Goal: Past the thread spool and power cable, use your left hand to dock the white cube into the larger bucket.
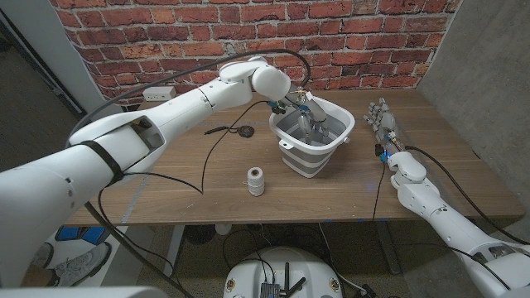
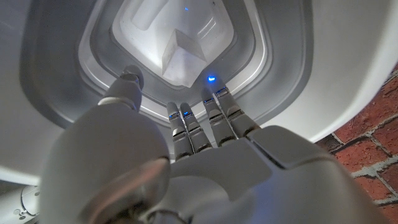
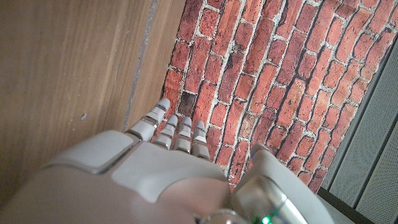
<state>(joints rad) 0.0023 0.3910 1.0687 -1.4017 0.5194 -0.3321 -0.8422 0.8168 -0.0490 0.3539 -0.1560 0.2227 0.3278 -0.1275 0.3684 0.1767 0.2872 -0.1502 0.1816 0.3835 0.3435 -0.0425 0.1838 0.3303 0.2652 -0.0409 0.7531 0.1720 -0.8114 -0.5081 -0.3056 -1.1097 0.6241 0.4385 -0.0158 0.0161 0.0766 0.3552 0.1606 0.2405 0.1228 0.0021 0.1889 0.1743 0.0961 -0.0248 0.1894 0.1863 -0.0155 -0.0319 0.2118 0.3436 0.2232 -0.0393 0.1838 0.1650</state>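
The grey-and-white bucket (image 1: 306,159) stands at the table's middle back. My left hand (image 1: 305,112) reaches down into it from above. In the left wrist view the white cube (image 2: 180,55) lies on the bucket's floor (image 2: 62,62), just beyond my left hand's (image 2: 186,155) outstretched fingers (image 2: 177,121), which hold nothing. The white thread spool (image 1: 257,180) stands upright in front of the bucket, toward the near edge. A black power cable (image 1: 234,130) lies left of the bucket. My right hand (image 1: 383,124) stands to the bucket's right with fingers level toward the back wall, holding nothing.
A white power strip (image 1: 158,93) lies at the back left by the brick wall (image 3: 261,74). Thin black wire loops across the table's left half (image 1: 203,170). My right hand (image 3: 168,168) is above bare wood near the table's back edge.
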